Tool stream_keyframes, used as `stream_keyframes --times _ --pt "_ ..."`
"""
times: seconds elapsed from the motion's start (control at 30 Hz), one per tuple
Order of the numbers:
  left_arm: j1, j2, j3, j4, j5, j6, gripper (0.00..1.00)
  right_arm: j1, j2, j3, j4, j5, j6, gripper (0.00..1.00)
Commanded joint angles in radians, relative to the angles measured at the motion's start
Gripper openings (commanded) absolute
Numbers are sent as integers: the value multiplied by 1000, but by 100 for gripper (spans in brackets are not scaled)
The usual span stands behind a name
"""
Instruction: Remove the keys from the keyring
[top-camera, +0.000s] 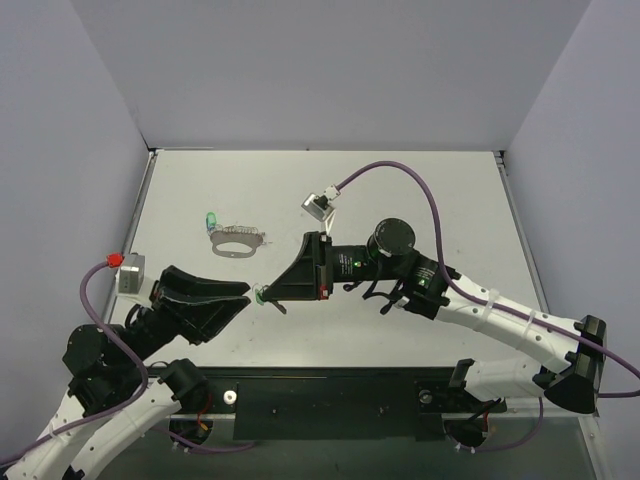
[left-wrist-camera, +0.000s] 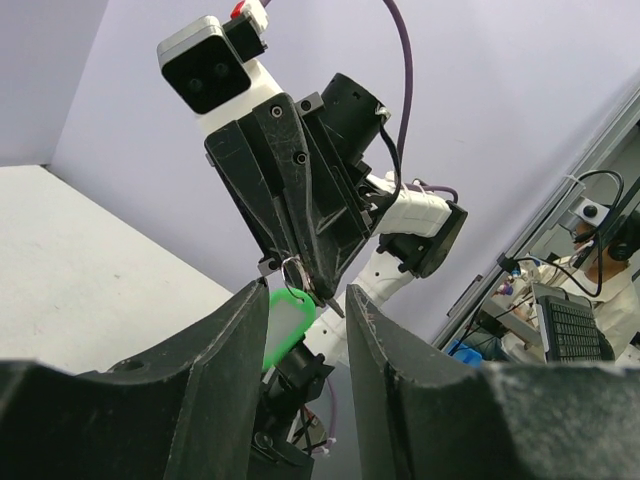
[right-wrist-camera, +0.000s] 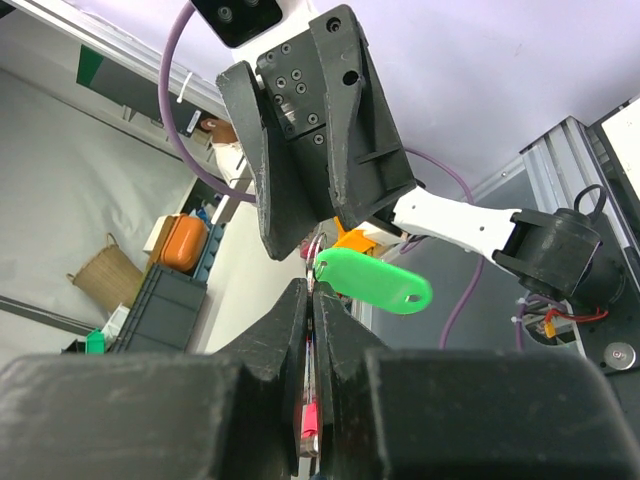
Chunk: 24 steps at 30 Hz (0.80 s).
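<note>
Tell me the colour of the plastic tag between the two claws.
The tag is bright green; the right wrist view shows it best.

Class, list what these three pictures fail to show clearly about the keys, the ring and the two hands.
1. Top view: the green tag at the tip of the right hand is too small to show how it is gripped.
2. Left wrist view: a finger of the left hand covers part of the tag.
3. Top view: the key ring on the table is too small to count its keys.
</note>
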Motion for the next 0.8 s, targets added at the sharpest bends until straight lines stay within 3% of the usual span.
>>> stream_keyframes --times 0.0,0.27,0.47,0.77 --pt "-4 16 0 32 -6 -22 46 10 3 56 65 -2 -24 0" --pt "-2 41 -4 55 3 -33 44 21 3 62 59 -10 -38 0" --pt "-2 42 -18 84 8 -42 38 21 1 59 50 -10 -44 0" --pt "-2 60 -18 119 49 -41 5 21 6 56 36 -12 -53 0"
